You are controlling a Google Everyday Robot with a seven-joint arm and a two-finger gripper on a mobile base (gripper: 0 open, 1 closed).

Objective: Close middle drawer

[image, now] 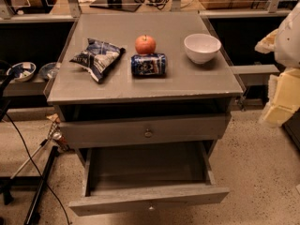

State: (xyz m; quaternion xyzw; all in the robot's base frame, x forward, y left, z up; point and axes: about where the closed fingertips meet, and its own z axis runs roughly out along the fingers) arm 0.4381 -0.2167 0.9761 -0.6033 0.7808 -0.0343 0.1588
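1. Speckled floor [253, 163], with a grey cabinet [197, 81] at centre and low shelving with cables behind it.
2. On the cabinet's top: chip bag [98, 57] at left, apple [145, 44] in the middle toward the back, blue can [148, 64] lying on its side just in front of the apple, white bowl [202, 47] at right.
3. Top drawer [112, 131] sits just under the cabinet's top. It has a taller front with a round knob and is out a little, with a dark gap above it.
4. Middle drawer [187, 195] is below that and pulled far out of the cabinet toward the camera. Its inside is fully exposed and looks bare. Its flat front is at the lower edge of the view, and its small knob [151, 208] is centred and fully in view.
5. Gripper [282, 97] is a cream-coloured shape at the right frame edge. It is off the cabinet's right side, higher than the top drawer, and partly out of frame.
6. How wide the gripper is set: fully open. It does not appear to hold anything.
7. Relative to the gripper, the middle drawer is lower and to the left, well apart, with no contact. Its nearest part is the right front corner.
8. Left of the cabinet: two patterned bowls [21, 71] on a low shelf, and black stand legs and a cable [40, 186] on the floor.
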